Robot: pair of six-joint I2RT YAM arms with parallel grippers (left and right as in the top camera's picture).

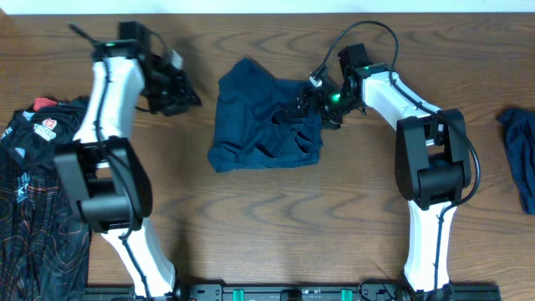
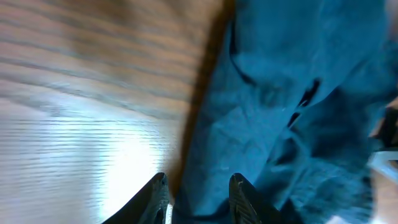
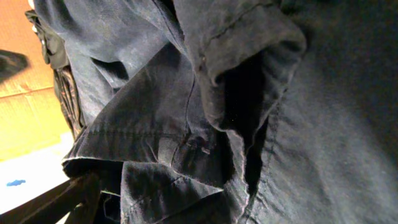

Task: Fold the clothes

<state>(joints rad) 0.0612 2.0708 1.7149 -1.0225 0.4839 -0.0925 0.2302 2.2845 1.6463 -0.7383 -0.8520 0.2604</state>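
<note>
The clothes lie in three places. A dark blue denim-like garment (image 1: 263, 125) is bunched at the table's middle, and it fills the right half of the left wrist view (image 2: 292, 106). A black jersey (image 1: 33, 192) with a red-white logo lies at the left edge. My left gripper (image 1: 188, 99) hovers just left of the blue garment and apart from it. Its fingers (image 2: 158, 199) stand partly open with nothing gripped. My right gripper (image 1: 311, 102) sits wide open on the garment's upper right corner. Folds of blue cloth (image 3: 205, 112) cover its jaws, and only one dark finger (image 3: 59, 199) shows.
Another blue cloth (image 1: 520, 155) lies at the table's right edge. Bare wood (image 1: 276, 226) runs in front of the middle garment. Both arm bases stand at the front edge, left (image 1: 109, 192) and right (image 1: 430, 167).
</note>
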